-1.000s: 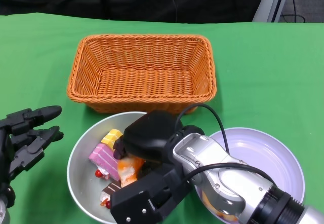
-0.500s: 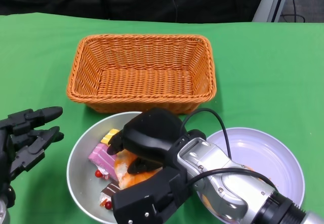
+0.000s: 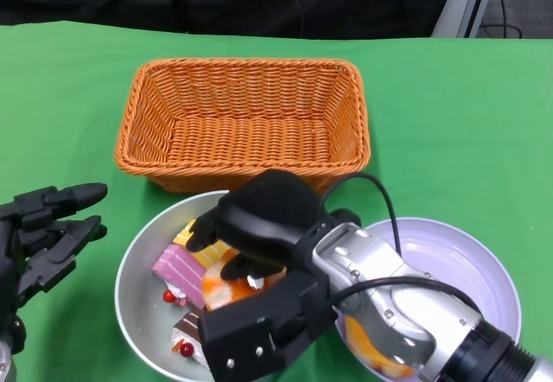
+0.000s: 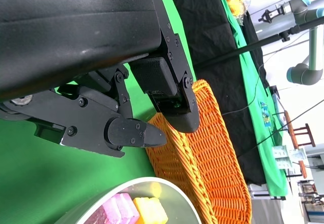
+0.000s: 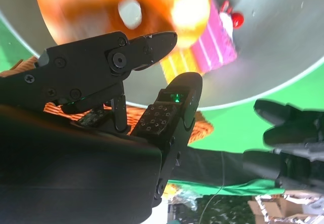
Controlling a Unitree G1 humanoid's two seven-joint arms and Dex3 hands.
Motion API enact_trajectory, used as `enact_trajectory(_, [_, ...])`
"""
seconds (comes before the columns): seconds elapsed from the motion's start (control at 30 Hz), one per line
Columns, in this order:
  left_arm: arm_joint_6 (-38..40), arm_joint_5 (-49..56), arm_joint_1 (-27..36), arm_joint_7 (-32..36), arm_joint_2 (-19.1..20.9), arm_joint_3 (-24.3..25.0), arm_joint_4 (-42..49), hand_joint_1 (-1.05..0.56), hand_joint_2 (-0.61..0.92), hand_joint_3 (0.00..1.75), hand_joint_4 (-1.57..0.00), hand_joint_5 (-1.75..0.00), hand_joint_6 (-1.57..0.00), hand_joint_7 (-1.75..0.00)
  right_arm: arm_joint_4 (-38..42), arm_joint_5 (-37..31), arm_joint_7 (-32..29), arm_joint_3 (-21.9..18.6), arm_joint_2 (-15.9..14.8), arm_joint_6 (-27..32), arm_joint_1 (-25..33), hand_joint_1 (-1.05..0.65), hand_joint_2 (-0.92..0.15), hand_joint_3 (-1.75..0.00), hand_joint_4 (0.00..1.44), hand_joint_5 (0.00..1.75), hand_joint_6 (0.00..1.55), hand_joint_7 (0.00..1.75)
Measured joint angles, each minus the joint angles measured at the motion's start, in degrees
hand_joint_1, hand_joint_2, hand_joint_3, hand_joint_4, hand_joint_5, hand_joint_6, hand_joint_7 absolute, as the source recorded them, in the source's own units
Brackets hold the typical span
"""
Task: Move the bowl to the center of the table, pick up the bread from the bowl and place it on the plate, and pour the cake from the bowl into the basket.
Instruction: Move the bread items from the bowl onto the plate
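The silver bowl (image 3: 130,265) sits at the near middle of the table, just in front of the orange basket (image 3: 242,123). My right hand (image 3: 259,226) is over the bowl, its fingers apart above the orange bread (image 3: 226,291). In the right wrist view the bread (image 5: 101,6) looms blurred at my fingertips, above the bowl (image 5: 283,41). A pink cake (image 3: 177,270), a yellow cake (image 3: 192,231) and a chocolate cake (image 3: 188,326) lie in the bowl. The white plate (image 3: 458,261) is to the bowl's right. My left hand (image 3: 43,231) hovers to the bowl's left, fingers spread and holding nothing.
Green cloth covers the table. An orange thing (image 3: 371,352) shows on the plate's near side, mostly hidden under my right forearm. The left wrist view shows the basket (image 4: 212,153) and the bowl's rim (image 4: 101,196) beyond my left hand (image 4: 126,97).
My right hand has shifted slightly toward the basket and to the right, with the bread under it. The left hand, bowl, basket and plate stay put.
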Motion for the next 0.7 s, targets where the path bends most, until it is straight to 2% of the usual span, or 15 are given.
enact_trajectory(0.17, [0.06,-0.01,0.0,0.42,0.0,-0.01,0.0,-0.24,0.92,0.2,-0.68,-0.86,-1.1,-0.01,-0.42,0.0,0.85,-0.43,-0.01,0.74,-0.01,-0.37,-0.92,-0.06,0.65,1.36,0.98,0.02])
enact_trajectory(0.27, [0.14,0.16,0.0,0.45,0.0,-0.05,0.0,-0.27,0.92,0.17,-0.68,-0.88,-1.1,-0.01,-1.07,-0.02,0.93,-0.44,-0.01,1.22,0.0,-0.38,-0.92,-0.08,0.68,1.19,1.01,0.02])
enact_trajectory(0.43, [0.57,0.61,0.0,0.47,0.0,-0.08,0.0,-0.28,0.92,0.16,-0.67,-0.88,-1.1,-0.01,-1.68,-0.01,0.93,-0.51,0.13,2.35,0.0,-0.39,-0.92,-0.08,0.7,1.17,1.03,0.03])
enact_trajectory(0.5, [0.6,0.6,0.0,0.47,0.0,-0.08,0.0,-0.29,0.92,0.16,-0.69,-0.89,-1.09,-0.01,-1.97,0.6,0.9,-0.67,0.06,2.05,0.03,-0.33,-0.92,-0.06,0.67,1.17,1.02,0.01])
enact_trajectory(0.63, [1.18,1.4,-0.02,0.47,0.07,-0.24,0.0,-0.29,0.92,0.17,-0.67,-0.89,-1.08,0.0,-4.79,2.01,2.45,-1.49,-0.63,1.09,0.05,-0.32,-0.92,-0.08,0.7,0.93,0.9,0.01])
enact_trajectory(0.7, [1.19,1.52,-0.02,0.47,0.09,-0.24,0.0,-0.29,0.92,0.17,-0.67,-0.89,-1.08,0.0,-5.68,2.21,2.79,-1.84,-0.79,1.05,0.06,-0.32,-0.92,-0.08,0.71,0.89,0.89,0.01])
